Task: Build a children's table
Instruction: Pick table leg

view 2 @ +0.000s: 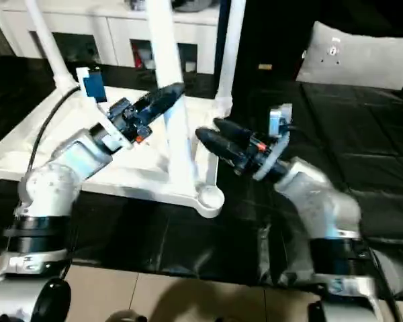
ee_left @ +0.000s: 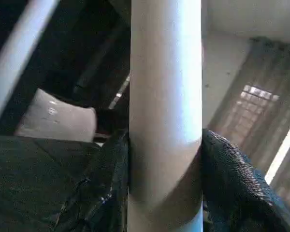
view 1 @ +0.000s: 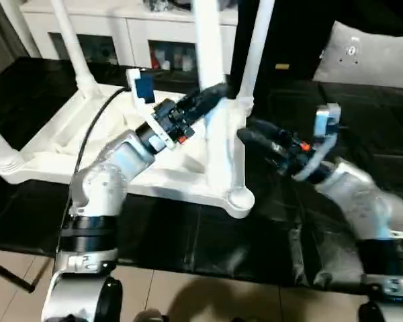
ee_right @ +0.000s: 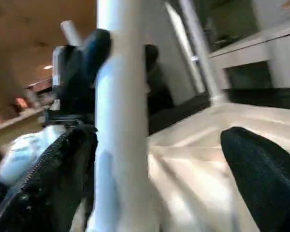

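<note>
White plastic is seen across the middle of the left eye view: the children's table [view 1: 121, 157] lies upside down on the black-covered surface [view 1: 208, 235], its square ribbed top flat on the cover and reaching almost to the near edge. Tapered round legs stand up from its corner sockets; the near-right corner socket [view 1: 240, 198] is bare. One long white leg [view 1: 211, 74] is held upright over the top's right side by the left gripper [view 1: 211, 94], whose black jaws are clenched on it from the left. The right gripper [view 1: 252, 131] is seen just to the right of that leg, jaws spread and apart from it. A white cabinet [view 1: 121, 30] with glass doors stands beyond the far edge, and a grey cushion [view 1: 369, 57] lies toward the far right corner.

From the right eye view the same layout is shown, with the right gripper's fingers [view 2: 218, 137] close beside the held leg but not closed on it.

In the left wrist view the white leg [ee_left: 165, 111] is pressed between the two black textured fingers [ee_left: 232, 183].

In the right wrist view the leg [ee_right: 121, 125] stands between the widely released fingers [ee_right: 261, 169], nearer to one of them; whether that one touches it cannot be told. The left gripper [ee_right: 116, 53] is seen gripping higher up the leg, with the ribbed top [ee_right: 222, 130] behind.
</note>
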`<state>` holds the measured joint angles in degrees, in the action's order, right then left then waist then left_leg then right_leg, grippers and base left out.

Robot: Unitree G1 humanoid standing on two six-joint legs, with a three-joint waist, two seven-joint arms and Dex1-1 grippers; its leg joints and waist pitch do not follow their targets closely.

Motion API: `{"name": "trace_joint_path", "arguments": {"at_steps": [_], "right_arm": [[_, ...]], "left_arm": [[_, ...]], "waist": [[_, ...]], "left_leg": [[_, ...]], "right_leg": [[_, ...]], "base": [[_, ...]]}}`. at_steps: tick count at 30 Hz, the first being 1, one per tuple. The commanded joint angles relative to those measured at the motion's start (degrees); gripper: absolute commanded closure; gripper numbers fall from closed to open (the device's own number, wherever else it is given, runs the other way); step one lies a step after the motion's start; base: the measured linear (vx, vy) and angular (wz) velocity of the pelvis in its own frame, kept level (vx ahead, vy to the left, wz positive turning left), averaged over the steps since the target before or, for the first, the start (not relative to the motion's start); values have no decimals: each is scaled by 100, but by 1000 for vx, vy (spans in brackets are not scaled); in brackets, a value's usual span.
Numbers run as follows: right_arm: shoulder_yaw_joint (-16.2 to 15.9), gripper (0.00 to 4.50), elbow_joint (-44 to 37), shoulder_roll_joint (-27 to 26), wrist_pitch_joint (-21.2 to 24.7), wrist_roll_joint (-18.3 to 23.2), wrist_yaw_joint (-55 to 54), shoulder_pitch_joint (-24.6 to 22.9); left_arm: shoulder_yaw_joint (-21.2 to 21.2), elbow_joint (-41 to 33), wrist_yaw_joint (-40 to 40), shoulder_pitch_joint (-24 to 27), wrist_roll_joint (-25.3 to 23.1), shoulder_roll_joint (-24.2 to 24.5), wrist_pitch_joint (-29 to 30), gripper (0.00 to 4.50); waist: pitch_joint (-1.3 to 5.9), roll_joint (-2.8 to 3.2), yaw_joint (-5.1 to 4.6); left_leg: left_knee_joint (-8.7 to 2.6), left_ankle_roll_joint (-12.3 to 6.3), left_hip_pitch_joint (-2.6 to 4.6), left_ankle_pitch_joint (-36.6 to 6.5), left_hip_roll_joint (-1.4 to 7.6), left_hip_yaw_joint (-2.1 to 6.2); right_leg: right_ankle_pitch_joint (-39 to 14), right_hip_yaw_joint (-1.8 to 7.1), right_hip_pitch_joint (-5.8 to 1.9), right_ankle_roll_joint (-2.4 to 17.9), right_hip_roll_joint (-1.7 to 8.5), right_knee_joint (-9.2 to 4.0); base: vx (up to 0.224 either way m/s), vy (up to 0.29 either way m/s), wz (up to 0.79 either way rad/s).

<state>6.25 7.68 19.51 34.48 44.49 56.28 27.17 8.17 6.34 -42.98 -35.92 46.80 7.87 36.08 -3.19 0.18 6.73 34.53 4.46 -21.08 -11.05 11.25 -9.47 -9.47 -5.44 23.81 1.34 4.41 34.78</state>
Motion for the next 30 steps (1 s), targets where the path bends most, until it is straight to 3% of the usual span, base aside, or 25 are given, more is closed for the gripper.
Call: {"name": "trace_joint_path", "arguments": {"at_steps": [1,11,14,18,24,30], "right_arm": [[-28,0,-140,102,165,122,174,-9],[-430,0,-223,516,474,-11,832,228],[-516,0,-233,562,491,-54,978,279],[-814,0,-318,635,299,-228,1329,287],[-1069,0,-430,709,212,-272,1827,260],[-1270,0,-401,739,121,-388,2144,300]], "left_arm": [[13,-217,-189,-93,169,82,138,266],[-254,-656,-808,-41,561,315,616,266],[-354,-750,-945,-28,489,354,574,266],[-827,-1047,-1298,109,-35,474,142,266],[-1057,-1258,-1573,171,-81,510,60,266],[-1130,-1247,-1766,152,-47,460,-41,266]], "waist": [[418,-78,35],[426,-97,44],[417,-99,48],[420,-98,65],[413,-102,87],[414,-92,112]], "left_leg": [[-356,-308,4,-572,131,-7],[-346,-264,-14,-449,129,-9],[-346,-260,-6,-494,130,-9],[-357,-255,-3,-492,155,3],[-357,-233,4,-558,157,-7],[-351,-210,0,-590,146,-2]], "right_leg": [[-1745,269,-397,766,359,-437],[-1591,275,-406,802,358,-408],[-1696,272,-403,772,358,-421],[-1744,279,-399,679,367,-421],[-1724,287,-392,763,367,-417],[-1875,282,-394,691,361,-433]], "base": [[0,0,0],[0,0,0],[0,0,0],[0,0,0],[0,0,0],[0,0,0]]}}
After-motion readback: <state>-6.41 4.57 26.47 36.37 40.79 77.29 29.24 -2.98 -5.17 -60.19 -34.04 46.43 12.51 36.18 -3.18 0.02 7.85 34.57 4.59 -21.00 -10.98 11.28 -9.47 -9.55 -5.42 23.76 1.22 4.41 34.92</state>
